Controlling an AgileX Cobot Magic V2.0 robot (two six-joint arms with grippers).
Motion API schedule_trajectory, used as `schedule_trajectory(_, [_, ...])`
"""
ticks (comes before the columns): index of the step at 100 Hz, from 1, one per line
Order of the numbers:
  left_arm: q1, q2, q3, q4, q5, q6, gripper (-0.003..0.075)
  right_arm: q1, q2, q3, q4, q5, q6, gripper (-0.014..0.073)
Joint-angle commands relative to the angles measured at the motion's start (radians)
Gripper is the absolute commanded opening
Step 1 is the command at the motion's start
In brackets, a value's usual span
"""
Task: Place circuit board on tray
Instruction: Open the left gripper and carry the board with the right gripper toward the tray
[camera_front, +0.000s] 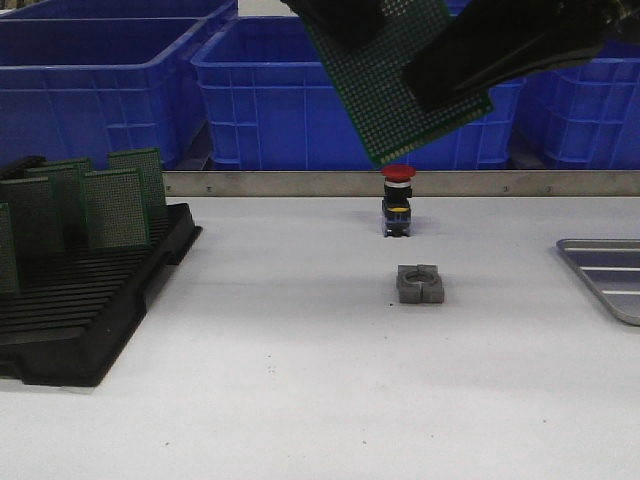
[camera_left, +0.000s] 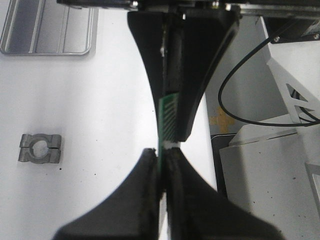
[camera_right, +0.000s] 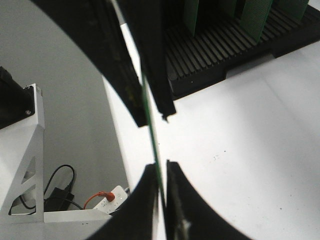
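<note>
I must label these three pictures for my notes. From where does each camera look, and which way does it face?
Front: looks forward over the white table; both arms hold the green perforated circuit board aloft.
Left wrist: looks down past the left claw, shut on the board's edge.
Right wrist: looks down past the right claw, also shut on it.
Shared: front and left wrist show the ribbed silver metal tray and the grey metal clamp block.

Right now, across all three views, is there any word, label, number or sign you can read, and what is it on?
None is readable.
Green perforated circuit board held in the air: dot grid only, no print.
Red-capped black push button: yellow band, no legible marking.
Blue plastic crates: no text shows.
</note>
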Motion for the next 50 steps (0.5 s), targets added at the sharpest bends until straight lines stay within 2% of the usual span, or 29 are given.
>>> schedule_trajectory(1, [-0.009, -0.048, -0.024, -0.066, 0.057, -0.007, 0.0007, -0.002, -0.023, -0.031, 0.075, -0.042, 0.014, -0.0068])
schedule_trajectory(11, [-0.009, -0.048, -0.024, -0.066, 0.057, -0.007, 0.0123, -0.002, -0.023, -0.031, 0.075, -0.045, 0.014, -0.0068])
schedule_trajectory(23, [-0.009, -0.048, -0.024, -0.066, 0.057, -0.007, 0.0368, -0.002, -0.023, -0.031, 0.075, -0.045, 0.014, -0.0068])
schedule_trajectory(30, [-0.009, -0.048, -0.024, -0.066, 0.055, -0.007, 0.0472, -0.002, -0.023, -0.031, 0.074, -0.045, 0.014, -0.0068])
schedule_trajectory(36, [-0.009, -0.048, -0.024, -0.066, 0.055, -0.007, 0.051, -0.002, -0.023, -0.031, 0.059, -0.047, 0.014, -0.0068])
schedule_trajectory(50, [-0.009, -0.048, -0.024, -0.068, 0.055, -0.007, 0.0504, -0.021, -0.034, -0.031, -0.022, -0.046, 0.067, -0.0068])
